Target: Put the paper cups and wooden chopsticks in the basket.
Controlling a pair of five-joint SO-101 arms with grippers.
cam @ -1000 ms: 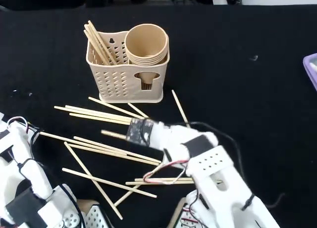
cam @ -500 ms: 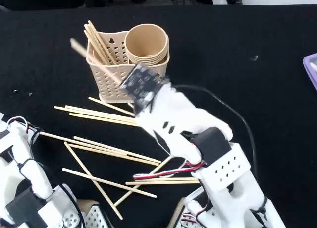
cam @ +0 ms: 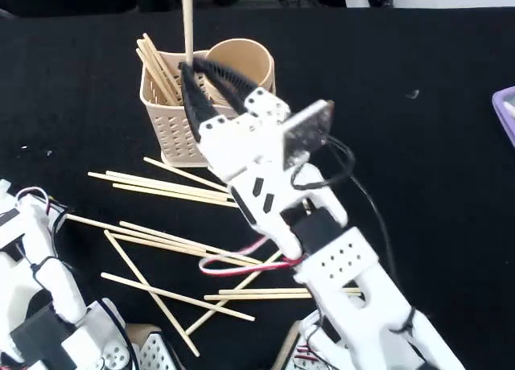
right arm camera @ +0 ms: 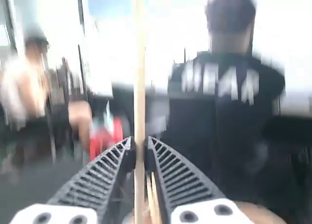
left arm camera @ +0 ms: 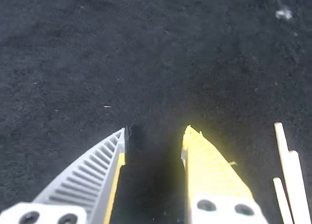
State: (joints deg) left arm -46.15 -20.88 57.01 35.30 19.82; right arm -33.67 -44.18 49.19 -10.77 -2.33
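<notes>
The bench (cam: 402,145) to the right of the basket (cam: 181,137) lies bare as far as a purple thing (cam: 505,113) at the edge; the strip behind the basket is bare too; the basket's right compartment is taken up by stacked paper cups (cam: 241,60); the left one holds leaning chopsticks (cam: 157,68) with some room beside them; the right arm (cam: 273,201) stands across the basket's front, the right pincer (cam: 190,68) clamped on an upright chopstick (cam: 187,20) above the left compartment; loose chopsticks (cam: 161,185) crisscross the bench in front, with narrow gaps between; the left pincer (left arm camera: 155,134), jaws apart, hangs over bare bench, chopstick ends (left arm camera: 287,170) just beside it.
</notes>
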